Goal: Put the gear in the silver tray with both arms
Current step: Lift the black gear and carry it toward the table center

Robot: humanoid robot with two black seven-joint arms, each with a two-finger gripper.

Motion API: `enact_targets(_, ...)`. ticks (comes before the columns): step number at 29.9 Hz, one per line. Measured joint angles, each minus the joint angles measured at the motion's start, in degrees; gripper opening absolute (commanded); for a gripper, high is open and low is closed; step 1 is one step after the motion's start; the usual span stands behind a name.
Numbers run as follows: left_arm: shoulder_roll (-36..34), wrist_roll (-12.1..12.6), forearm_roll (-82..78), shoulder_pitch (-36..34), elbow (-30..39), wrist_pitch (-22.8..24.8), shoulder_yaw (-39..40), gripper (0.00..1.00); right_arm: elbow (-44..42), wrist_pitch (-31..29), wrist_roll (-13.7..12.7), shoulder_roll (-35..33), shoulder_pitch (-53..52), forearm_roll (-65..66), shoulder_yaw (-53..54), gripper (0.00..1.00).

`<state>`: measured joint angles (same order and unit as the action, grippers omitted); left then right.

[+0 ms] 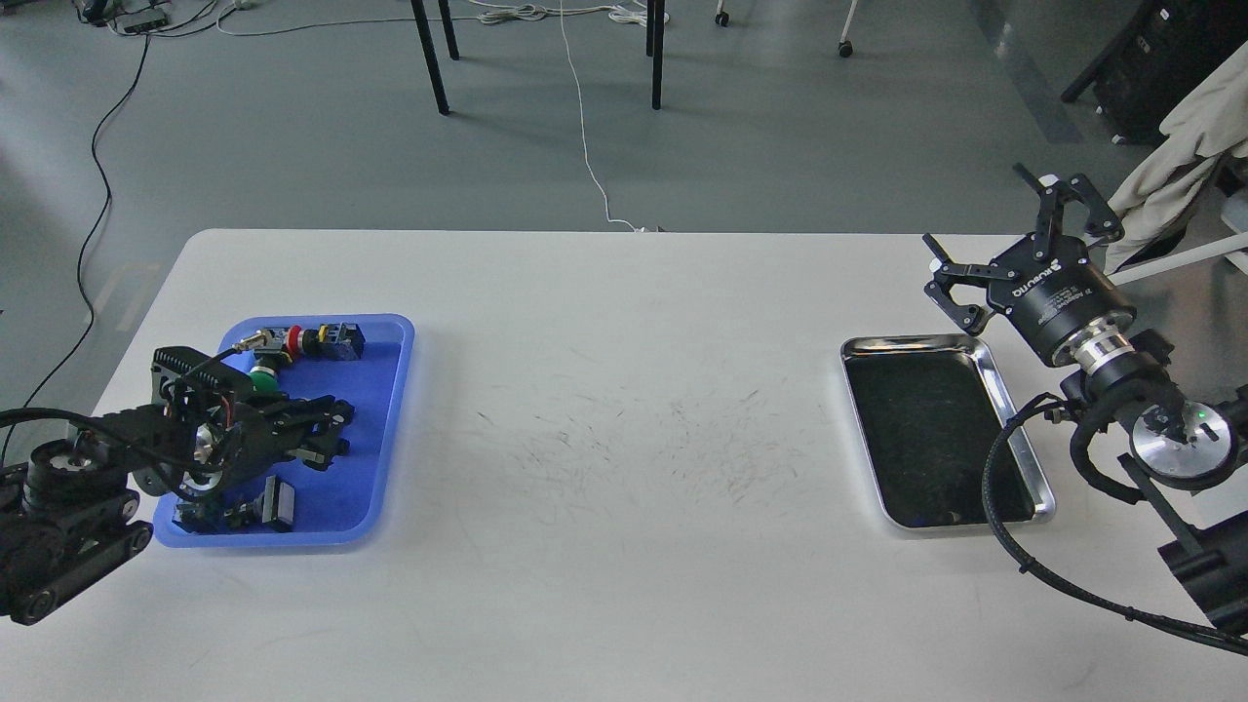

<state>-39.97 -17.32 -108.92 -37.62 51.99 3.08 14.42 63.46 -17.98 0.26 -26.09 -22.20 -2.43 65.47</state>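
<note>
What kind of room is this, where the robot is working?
Probably a robotics lab or workshop. A plain white table holds a blue tray of small switches and parts and a silver tray. Loose cables trail across the grey floor, past bare table legs.

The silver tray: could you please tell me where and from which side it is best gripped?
Grip the silver tray by its raised rim, likely the long right edge, coming from the right where the right end effector hovers open. The thin lip is the only part proud of the table; nothing lies inside.
</note>
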Motion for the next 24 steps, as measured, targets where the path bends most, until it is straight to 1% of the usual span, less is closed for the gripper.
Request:
enact_targets(4,-1.45,0.06,1.55,-4.78,3.74,2.59,0.45,0.11,-0.02,0.00,0.00,-0.11,-0.43,0.05,0.00,0.99)
enact_targets(10,-3.01,0.98,3.62,-10.58,9.06,4.96,0.61,0.11,-0.10,0.00,-0.15,-0.28,-0.57,0.02,0.08,0.99)
enact_targets(13,-2.82,1.93,3.81,-12.88,11.84,6.18,0.80,0.11,-0.10,0.00,-0.17,-0.80,-0.58,0.01,0.09,0.99)
enact_targets(15,-2.21,2.98,3.99,-14.40,13.58,6.79,0.92,0.11,-0.10,0.02,-0.17,-1.21,-0.58,0.00,0.11,0.99)
enact_targets(17,-0.68,3.92,4.19,-15.51,14.77,7.12,1.08,0.10,-0.10,0.04,-0.17,-1.69,-0.56,0.00,0.15,0.99)
enact_targets(20,3.43,5.49,4.93,-16.03,15.43,7.16,1.13,0.10,-0.09,0.04,-0.23,-2.71,-0.49,-0.02,0.18,0.99)
enact_targets(24,9.72,8.47,5.34,-15.65,15.53,6.12,1.18,0.10,-0.01,0.05,-0.31,-4.30,-0.38,-0.03,0.20,0.99)
